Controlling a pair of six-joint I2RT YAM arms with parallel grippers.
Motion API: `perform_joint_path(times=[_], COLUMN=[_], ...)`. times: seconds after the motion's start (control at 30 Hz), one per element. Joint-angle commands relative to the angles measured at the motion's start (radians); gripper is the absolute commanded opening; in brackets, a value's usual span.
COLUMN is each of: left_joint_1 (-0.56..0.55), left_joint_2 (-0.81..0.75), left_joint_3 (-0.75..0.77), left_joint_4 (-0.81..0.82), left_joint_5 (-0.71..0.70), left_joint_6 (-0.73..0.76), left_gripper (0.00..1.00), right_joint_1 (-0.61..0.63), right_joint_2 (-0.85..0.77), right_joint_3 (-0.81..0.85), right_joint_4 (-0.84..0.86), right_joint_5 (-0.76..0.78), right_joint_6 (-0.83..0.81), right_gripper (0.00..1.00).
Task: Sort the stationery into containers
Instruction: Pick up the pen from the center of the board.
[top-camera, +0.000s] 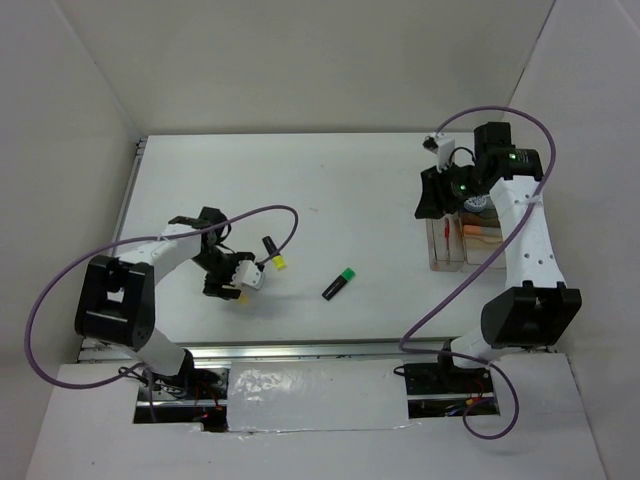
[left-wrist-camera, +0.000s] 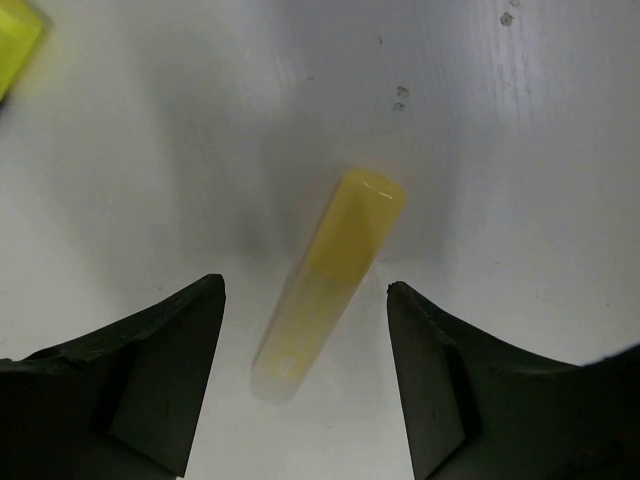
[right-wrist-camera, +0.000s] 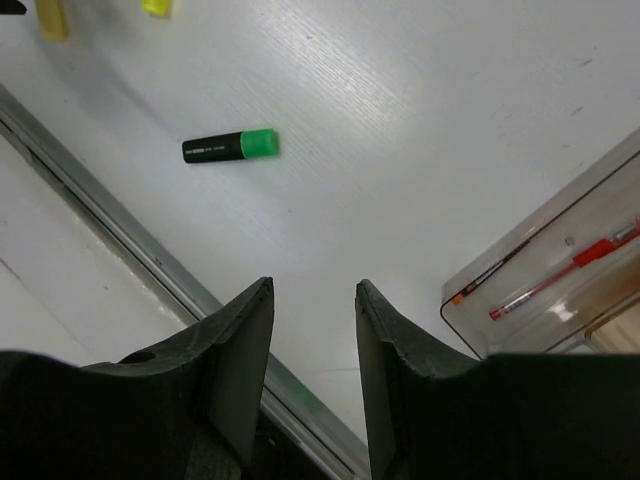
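My left fingers (left-wrist-camera: 170, 370), wide apart, straddle the pale yellow stick (left-wrist-camera: 330, 280); my right fingers (right-wrist-camera: 235, 370) hang parted, empty, near the organiser (right-wrist-camera: 540, 270).

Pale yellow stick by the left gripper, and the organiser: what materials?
Pale yellow stick: looks like waxy, translucent plastic or glue. Its lower end fades see-through and the top has a soft gloss. Cannot settle which. Organiser: hard, smoky clear plastic, glossy. The red pen shows through its wall.

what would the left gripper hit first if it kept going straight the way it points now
The pale yellow stick, lying on the white table right between the open jaws of the left gripper. How far above it the gripper sits is hard to tell.
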Motion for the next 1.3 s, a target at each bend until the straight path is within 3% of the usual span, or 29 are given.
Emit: perform_joint_path(times=[0.0,0.33,0.53,0.6,0.7,0.73,0.9,1.0,1.03,1.1,1.13,1.2,1.23,1.27], left_joint_1=[-0.020,-0.093,-0.147,-0.152,-0.152,-0.152,-0.150,-0.143,-0.133,-0.115,-0.097,-0.075,-0.051,-0.038], left_joint_2=[0.048,0.020,-0.027,-0.036,-0.042,-0.042,-0.085,-0.174,-0.204,-0.298,-0.325,-0.381,-0.408,-0.421], left_joint_3=[0.029,-0.055,-0.127,-0.138,-0.071,-0.040,0.257,0.316,0.313,0.278,0.217,0.134,0.103,0.077], left_joint_4=[-0.011,0.050,0.111,0.121,0.115,0.104,-0.008,0.142,0.227,0.454,0.735,1.006,1.249,1.364], left_joint_5=[-0.038,-0.072,-0.058,-0.054,0.020,0.050,0.399,0.534,0.602,0.664,0.681,0.681,0.665,0.648], left_joint_6=[0.022,0.007,-0.042,-0.058,-0.145,-0.177,-0.554,-0.873,-1.100,-1.376,-1.708,-2.000,-2.257,-2.376], left_gripper=[0.77,0.69,0.57,0.48,0.26,0.24,0.08,0.04,0.04,0.02,0.01,0.00,0.00,0.00], right_joint_1=[-0.045,-0.096,-0.108,-0.113,-0.123,-0.125,-0.104,-0.065,-0.052,-0.018,0.023,0.082,0.140,0.174], right_joint_2=[-0.054,-0.045,-0.051,-0.065,-0.131,-0.155,-0.318,-0.352,-0.353,-0.363,-0.366,-0.379,-0.383,-0.386], right_joint_3=[-0.024,-0.056,-0.083,-0.090,-0.152,-0.153,-0.295,-0.309,-0.304,-0.297,-0.298,-0.318,-0.338,-0.349], right_joint_4=[0.021,0.027,0.036,0.048,0.148,0.195,0.477,0.563,0.579,0.614,0.636,0.741,0.784,0.830], right_joint_5=[-0.066,-0.112,-0.136,-0.153,-0.202,-0.211,-0.247,-0.253,-0.262,-0.279,-0.294,-0.302,-0.306,-0.305], right_joint_6=[0.016,0.003,0.004,0.004,0.027,0.047,0.197,0.260,0.286,0.318,0.363,0.432,0.502,0.541], right_gripper=[0.46,0.46,0.45,0.45,0.46,0.46,0.52,0.61,0.62,0.62,0.62,0.62,0.62,0.62])
